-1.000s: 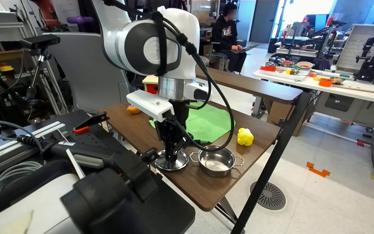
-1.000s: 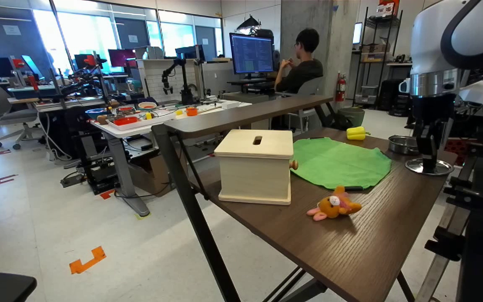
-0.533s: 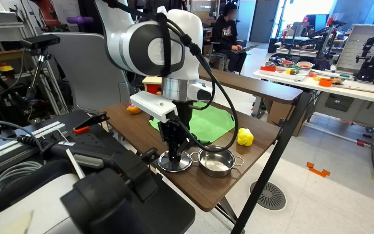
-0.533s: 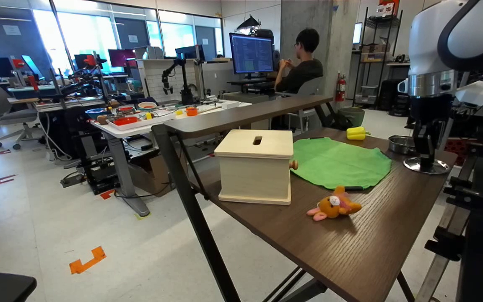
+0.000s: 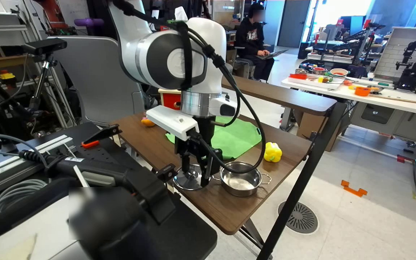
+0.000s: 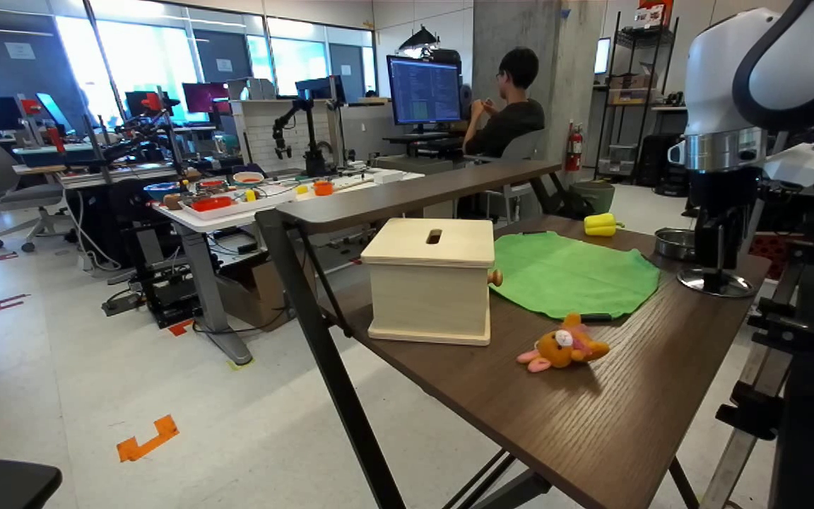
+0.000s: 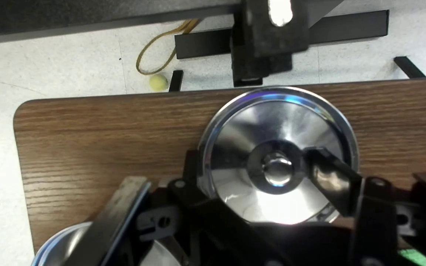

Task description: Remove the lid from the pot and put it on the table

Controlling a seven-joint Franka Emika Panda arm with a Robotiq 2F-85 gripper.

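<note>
The shiny lid (image 7: 272,122) lies flat, knob up, on the brown table (image 5: 226,213), its rim reaching the table's edge in the wrist view. My gripper (image 7: 252,159) is open just above it, with one finger on each side of the knob and a gap around it. In an exterior view the spread fingers straddle the lid (image 5: 183,183). Beside the lid stands the steel pot (image 5: 239,192), uncovered, with its bare inside showing. In the wrist view the pot (image 7: 56,242) is partly hidden behind the gripper.
A yellow pepper (image 5: 273,152) sits behind the pot. A green cloth (image 6: 576,276) covers the table's middle. Farther along are an orange plush toy (image 6: 564,346) and a wooden box (image 6: 428,297). A black clamp (image 5: 166,173) juts up by the lid, and a raised shelf (image 5: 284,94) runs behind.
The gripper was shut on the knob and moved slightly toward the pot with the lid. Now its fingers have spread and let go, leaving the lid on the table.
</note>
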